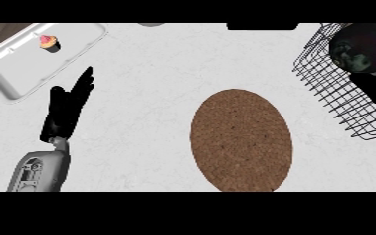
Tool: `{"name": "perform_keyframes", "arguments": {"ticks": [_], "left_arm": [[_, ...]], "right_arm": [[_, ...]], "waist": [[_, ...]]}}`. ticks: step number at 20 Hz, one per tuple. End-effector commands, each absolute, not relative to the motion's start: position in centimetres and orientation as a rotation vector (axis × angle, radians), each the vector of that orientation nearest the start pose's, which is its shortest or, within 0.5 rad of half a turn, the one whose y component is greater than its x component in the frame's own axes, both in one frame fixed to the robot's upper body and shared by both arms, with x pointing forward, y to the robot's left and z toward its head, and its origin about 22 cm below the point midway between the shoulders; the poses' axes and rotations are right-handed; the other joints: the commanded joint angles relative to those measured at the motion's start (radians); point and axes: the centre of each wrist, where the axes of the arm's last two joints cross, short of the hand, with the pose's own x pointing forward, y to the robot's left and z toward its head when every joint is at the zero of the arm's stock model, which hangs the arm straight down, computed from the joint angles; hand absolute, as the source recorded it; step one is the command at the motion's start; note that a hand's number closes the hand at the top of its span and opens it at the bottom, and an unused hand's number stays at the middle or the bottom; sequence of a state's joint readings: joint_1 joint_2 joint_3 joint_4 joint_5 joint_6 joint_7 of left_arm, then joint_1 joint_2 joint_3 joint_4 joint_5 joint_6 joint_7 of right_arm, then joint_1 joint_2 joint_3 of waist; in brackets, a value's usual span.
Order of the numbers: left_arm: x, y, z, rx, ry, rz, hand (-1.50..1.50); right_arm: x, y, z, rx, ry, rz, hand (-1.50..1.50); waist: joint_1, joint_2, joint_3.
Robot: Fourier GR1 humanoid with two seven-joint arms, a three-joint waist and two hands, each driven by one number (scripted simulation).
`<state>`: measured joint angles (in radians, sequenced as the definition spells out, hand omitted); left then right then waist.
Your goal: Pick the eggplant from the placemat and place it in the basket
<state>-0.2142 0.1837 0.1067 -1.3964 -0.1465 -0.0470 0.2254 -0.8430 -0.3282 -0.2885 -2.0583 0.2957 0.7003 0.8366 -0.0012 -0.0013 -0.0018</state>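
Observation:
The brown oval placemat (241, 139) lies in the middle of the white counter with nothing on it. At the right edge stands the black wire basket (327, 87). Above the basket I see a dark rounded shape with greenish patches, which looks like the eggplant (351, 56). A black mass against it at the frame's edge appears to be my right hand (367, 85); how it holds the eggplant is hidden. My left hand (66, 107) rests open at the left, fingers straight and pointing away, far from the placemat.
A white tray (22, 79) sits at the upper left with a pink cupcake (49, 42) on it, just beyond my left hand. A dark object (262, 26) and a grey one (152, 24) touch the counter's far edge.

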Motion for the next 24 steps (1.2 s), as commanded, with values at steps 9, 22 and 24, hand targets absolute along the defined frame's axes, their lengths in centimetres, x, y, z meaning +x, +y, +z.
{"name": "perform_keyframes", "arguments": {"ticks": [9, 22, 24], "left_arm": [[30.3, 28.0, 2.5, 0.257, -1.349, -0.231, 0.00], [30.5, 27.3, 3.2, 0.262, -1.366, -0.214, 0.00], [31.4, 27.9, 3.8, 0.260, -1.371, -0.219, 0.00]], "right_arm": [[28.9, -33.1, 34.9, -1.165, -1.378, 0.884, 1.50], [34.5, -43.2, 28.5, -1.046, -1.448, 0.940, 1.50], [35.5, -42.6, 27.8, -1.042, -1.427, 0.974, 1.50]], "waist": [[0.010, 0.010, 0.003], [0.018, 0.008, 0.002], [0.013, 0.007, 0.002]]}}
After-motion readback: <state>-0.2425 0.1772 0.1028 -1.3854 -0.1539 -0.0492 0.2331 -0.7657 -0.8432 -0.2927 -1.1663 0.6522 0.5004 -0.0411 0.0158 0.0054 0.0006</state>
